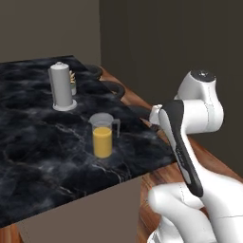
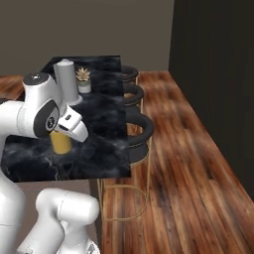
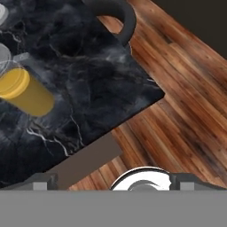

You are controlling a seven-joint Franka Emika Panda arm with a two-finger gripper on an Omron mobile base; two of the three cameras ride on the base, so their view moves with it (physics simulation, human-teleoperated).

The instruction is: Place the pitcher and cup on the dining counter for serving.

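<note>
The pitcher point(image 1: 102, 135) is standing upright on the dining counter point(image 1: 42, 156), a clear cylinder with orange-yellow liquid filling its lower half and a small handle on its right side in the left base view. Its long axis is running straight up from the black marble. It is sitting toward the near end of the slab, in from the edge, with bare marble all round it.

The gripper point(image 3: 113, 184) is hovering off the corner of the counter, above the wooden floor point(image 2: 188, 163), with nothing between its fingers, which are spread fully apart. In the hand view the pitcher point(image 3: 22, 88) is lying up and to the left of the fingertips, well apart from them, with the counter's near edge in between. In the right base view the arm's white wrist is partly covering the pitcher point(image 2: 61, 143).

A grey knob-topped cylinder point(image 1: 61, 87) on a round base is standing farther back on the same slab, beside a small potted plant point(image 2: 83, 79). Black round stools point(image 2: 141, 130) are lining the counter's right side.

The pitcher appears to be already placed; the cup still seems left to bring.
</note>
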